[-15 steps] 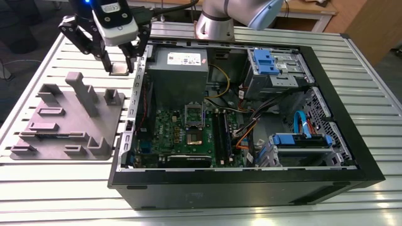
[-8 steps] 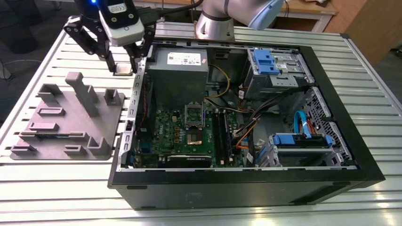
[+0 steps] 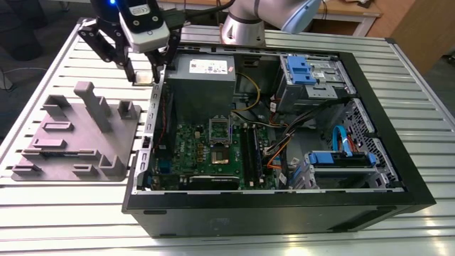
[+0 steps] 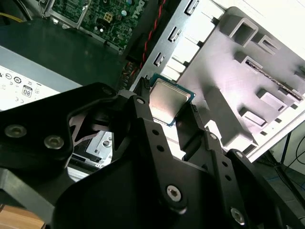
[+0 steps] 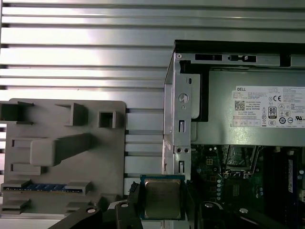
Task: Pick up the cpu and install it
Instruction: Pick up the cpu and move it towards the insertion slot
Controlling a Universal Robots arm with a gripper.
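Note:
The cpu (image 3: 144, 78) is a small square chip with a silver-grey top and a blue-green edge. It hangs in the air between my gripper's (image 3: 145, 78) black fingers, which are shut on it. In the exterior view it is above the slatted table, just outside the open computer case's (image 3: 419, 192) wall, between the grey fixture (image 3: 74, 138) and the grey power-supply box (image 3: 204, 72). In both wrist views the cpu (image 4: 167, 101) (image 5: 162, 197) sits gripped at two opposite edges. The dark metal-framed socket (image 3: 219, 155) lies on the green board (image 3: 188, 160) inside the case, well away from the chip.
The grey fixture (image 5: 66, 157) with posts and slots stands on the table at the exterior view's left, holding a blue memory stick (image 5: 45, 187). Inside the case are long black memory slots (image 3: 250, 154), cables (image 3: 284, 138), and blue-tabbed drive bays (image 3: 307, 72).

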